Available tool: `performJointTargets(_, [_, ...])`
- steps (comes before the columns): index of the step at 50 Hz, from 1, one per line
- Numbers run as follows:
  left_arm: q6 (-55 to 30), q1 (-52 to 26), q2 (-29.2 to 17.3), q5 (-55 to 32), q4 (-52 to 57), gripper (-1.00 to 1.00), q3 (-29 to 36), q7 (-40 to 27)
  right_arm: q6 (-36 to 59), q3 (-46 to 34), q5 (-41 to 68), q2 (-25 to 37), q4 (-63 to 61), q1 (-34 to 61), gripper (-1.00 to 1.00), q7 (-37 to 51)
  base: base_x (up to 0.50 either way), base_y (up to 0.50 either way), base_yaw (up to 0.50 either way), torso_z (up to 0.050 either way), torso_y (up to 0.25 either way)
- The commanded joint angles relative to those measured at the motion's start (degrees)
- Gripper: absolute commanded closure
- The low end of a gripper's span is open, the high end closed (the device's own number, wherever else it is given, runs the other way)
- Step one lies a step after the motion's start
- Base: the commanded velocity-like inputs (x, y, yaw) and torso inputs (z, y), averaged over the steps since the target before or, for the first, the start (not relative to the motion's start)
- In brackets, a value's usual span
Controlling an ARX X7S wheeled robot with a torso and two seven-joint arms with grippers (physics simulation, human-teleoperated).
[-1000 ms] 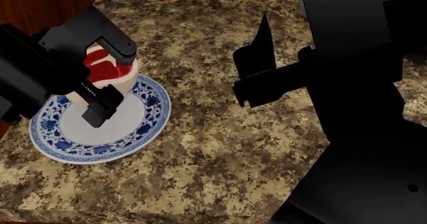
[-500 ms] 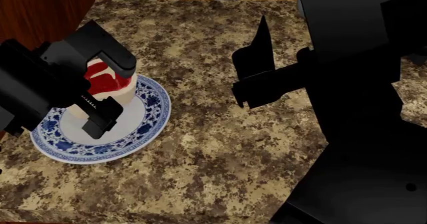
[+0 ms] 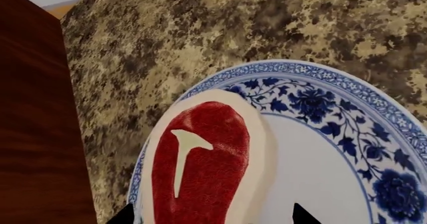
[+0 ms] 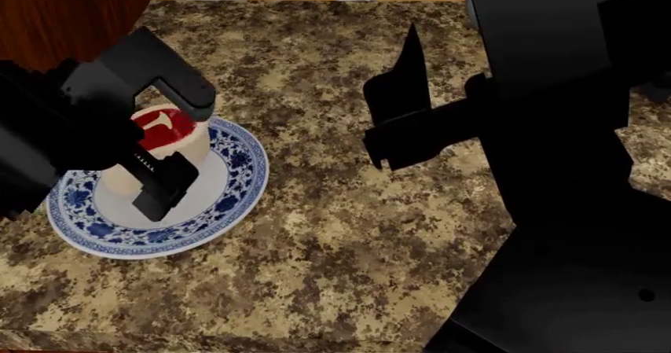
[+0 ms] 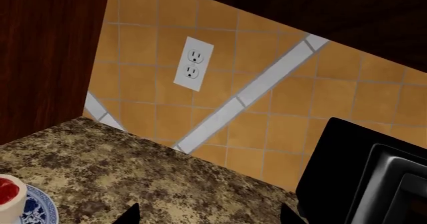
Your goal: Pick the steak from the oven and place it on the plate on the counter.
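The steak (image 3: pixel 200 169), red on top with a white T mark and cream fat sides, lies on the blue-rimmed white plate (image 3: pixel 320 164) near its rim. In the head view the steak (image 4: pixel 163 126) sits on the plate (image 4: pixel 225 184) at the left of the granite counter (image 4: pixel 335 235). My left gripper (image 4: pixel 173 145) straddles the steak, and its jaws are open with a small gap on each side in the left wrist view (image 3: pixel 212 216). My right gripper (image 4: pixel 390 105) is open and empty above the counter's middle. The oven is partly in view.
A reddish-brown wood cabinet (image 4: pixel 63 7) stands close by the plate's left side. An orange tiled wall with a white outlet (image 5: pixel 193 64) runs behind the counter. The black oven (image 5: pixel 360 174) stands at the counter's far right.
The steak has sunk lower and now rests flatter on the plate between the left jaws. The left gripper has shifted slightly down. The right arm has not moved.
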Motion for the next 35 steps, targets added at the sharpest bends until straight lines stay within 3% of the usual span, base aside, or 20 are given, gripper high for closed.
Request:
performJointTargets(1, [-6.97, 0.05, -3.41, -1.24, 12.48, -1.0, -2.57, -1.37, -0.08, 0.0, -0.25, -0.15, 0.27, 0.1, -1.0, -0.21, 0.0, 0.0, 0.0, 0.0, 0.0])
performJointTargets(17, [-16.14, -2.54, -7.24, -3.22, 28.51, -1.0, -8.39, -4.31, -0.05, -0.05, -0.12, 0.03, -0.23, -0.08, -1.0, -0.01, 0.0, 0.0, 0.0, 0.0, 0.0])
performJointTargets(35, [-17.35, -0.38, -7.87, -4.21, 32.64, -1.0, -11.53, -6.2, 0.72, -0.55, -0.67, 0.4, -0.9, -0.29, -1.0, -0.1, 0.0, 0.0, 0.0, 0.0, 0.0])
